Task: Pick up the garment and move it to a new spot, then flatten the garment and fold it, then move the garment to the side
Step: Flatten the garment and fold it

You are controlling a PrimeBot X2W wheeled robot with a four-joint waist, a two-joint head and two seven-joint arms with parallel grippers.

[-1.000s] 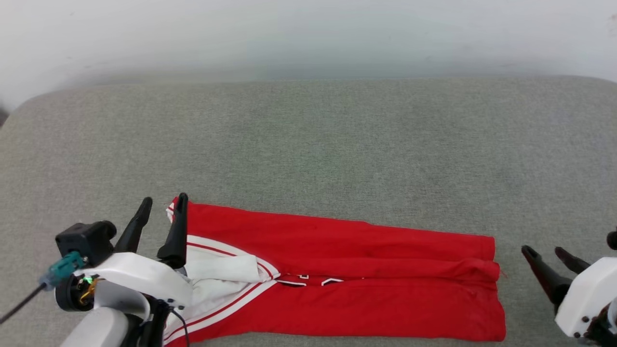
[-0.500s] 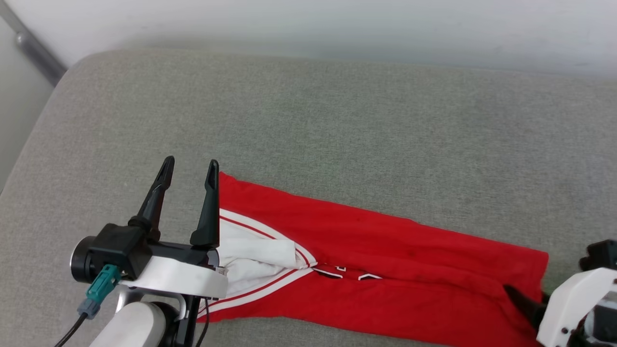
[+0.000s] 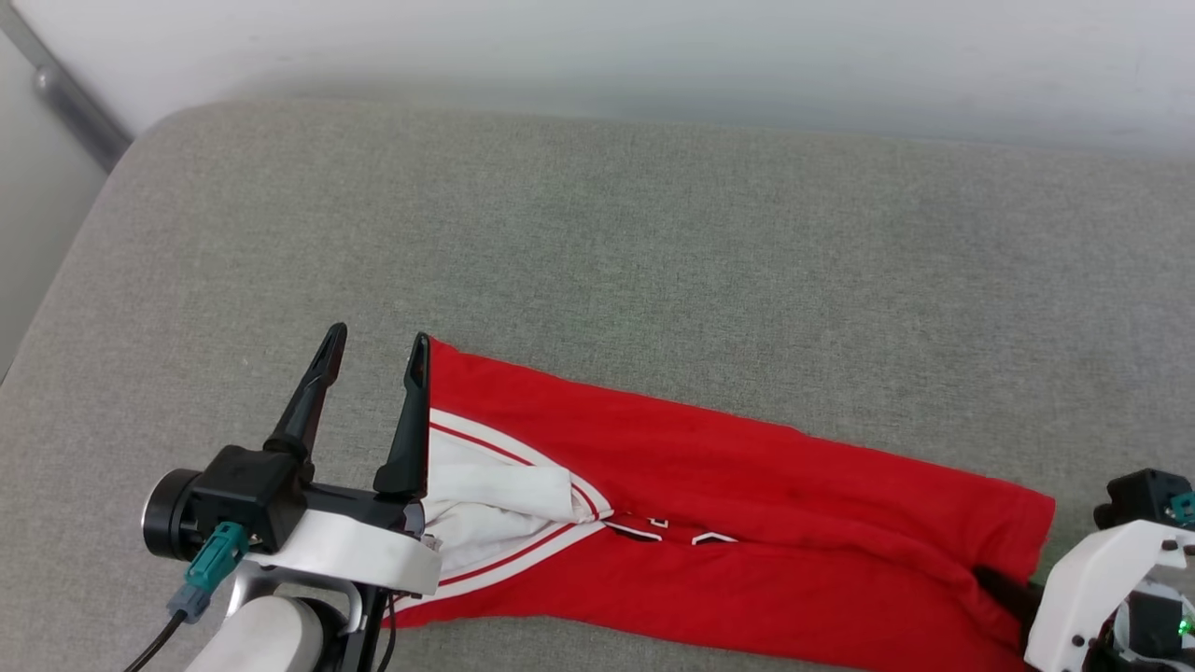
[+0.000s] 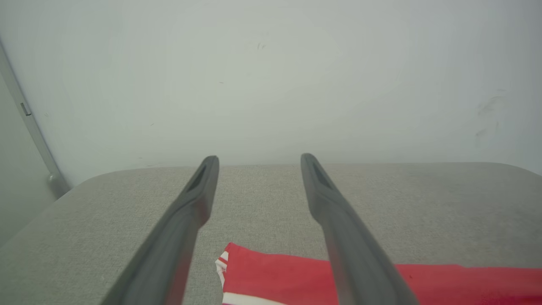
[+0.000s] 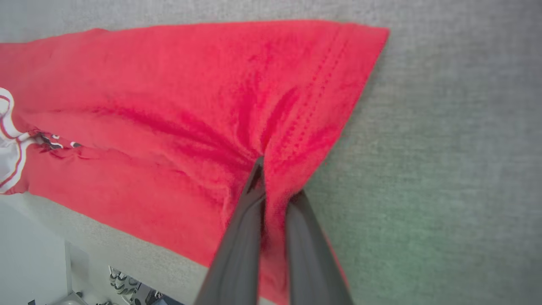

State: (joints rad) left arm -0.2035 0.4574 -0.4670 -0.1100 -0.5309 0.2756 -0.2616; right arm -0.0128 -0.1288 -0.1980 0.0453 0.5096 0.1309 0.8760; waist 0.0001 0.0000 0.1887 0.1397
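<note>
I read this as the folding step. The garment (image 3: 747, 523) already lies as a long narrow red band on the grey-covered desk (image 3: 653, 233), close along its near edge. The white-sleeve and striped-collar end is toward the near left corner and the hem end toward the near right.

My right end effector (image 5: 273, 190) is pressed together on the hem end. The wrist view shows red cloth bunched and creased between its two fingers, right at the stitched hem. My left end effector (image 3: 378, 334) is spread wide with nothing between its fingers. It sits at the collar end, its inner finger crossing the cloth's edge in the head view, but it is held clear above the fabric.

The next move, as I judge it, is to carry the pinched hem up and over toward the collar to halve the band. I would lift slowly, since a one-sided pull could drag the lengthwise folds open.

I see no container in these views. The garment rests directly on the desk cover.
</note>
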